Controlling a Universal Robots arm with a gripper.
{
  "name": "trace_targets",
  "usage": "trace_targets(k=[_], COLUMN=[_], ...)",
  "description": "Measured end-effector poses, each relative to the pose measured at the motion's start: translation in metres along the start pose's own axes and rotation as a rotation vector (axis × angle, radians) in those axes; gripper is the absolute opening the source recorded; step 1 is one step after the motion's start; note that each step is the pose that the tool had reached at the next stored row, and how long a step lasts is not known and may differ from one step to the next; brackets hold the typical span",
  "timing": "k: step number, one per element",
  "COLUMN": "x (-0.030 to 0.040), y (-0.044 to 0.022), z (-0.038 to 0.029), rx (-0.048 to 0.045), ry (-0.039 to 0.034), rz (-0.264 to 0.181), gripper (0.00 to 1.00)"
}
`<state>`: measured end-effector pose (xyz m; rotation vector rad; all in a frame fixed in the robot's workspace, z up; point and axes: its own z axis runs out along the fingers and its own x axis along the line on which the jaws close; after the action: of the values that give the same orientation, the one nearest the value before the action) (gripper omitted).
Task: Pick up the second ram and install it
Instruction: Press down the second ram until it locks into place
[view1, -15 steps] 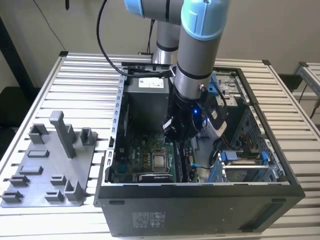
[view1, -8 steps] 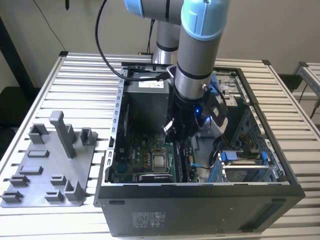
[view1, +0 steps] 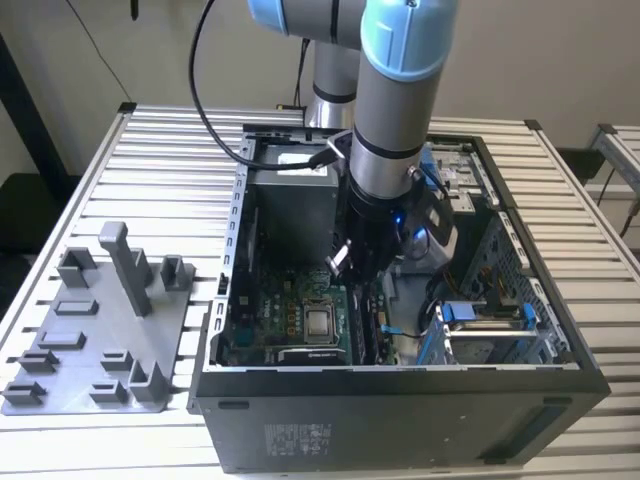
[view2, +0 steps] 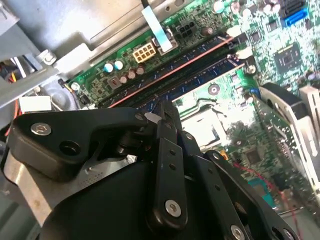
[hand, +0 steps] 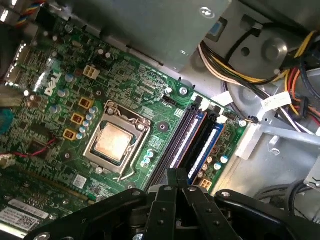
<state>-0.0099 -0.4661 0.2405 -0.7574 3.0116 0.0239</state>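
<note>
Gripper (view1: 352, 268) sits low inside the open PC case (view1: 400, 400), above the RAM slots (view1: 368, 325) beside the CPU socket (view1: 320, 322). In both wrist views the black fingers (hand: 175, 182) meet at a narrow tip right over the slots (hand: 192, 142); jaws look closed together, with nothing pinched between them. Second wrist view shows the tip (view2: 165, 112) touching or just above the dark strip lying along the slot row (view2: 185, 75), likely the ram, edge-on; a red-edged line runs beside it. First wrist view adds the socket (hand: 112, 142), the green motherboard (hand: 55, 115) and a cable bundle (hand: 250, 70) next to the slots. Exterior view alone gives the setting: case lying on a slatted metal table (view1: 170, 160), a grey parts fixture (view1: 100, 330) at the exterior view's left, blue drive clips (view1: 480, 312) at the exterior view's right, plain wall behind.
</note>
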Motion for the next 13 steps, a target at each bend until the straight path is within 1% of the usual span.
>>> trace_targets(k=[3, 6, 13], x=[0.0, 0.0, 0.0001], y=[0.0, 0.0, 0.0001], z=[0.0, 0.0, -0.0001], rx=[0.0018, 0.0027, 0.0003], ry=[-0.0022, -0.003, -0.0039], rz=[-0.042, -0.083, -0.182], gripper=[0.11, 0.11, 0.11])
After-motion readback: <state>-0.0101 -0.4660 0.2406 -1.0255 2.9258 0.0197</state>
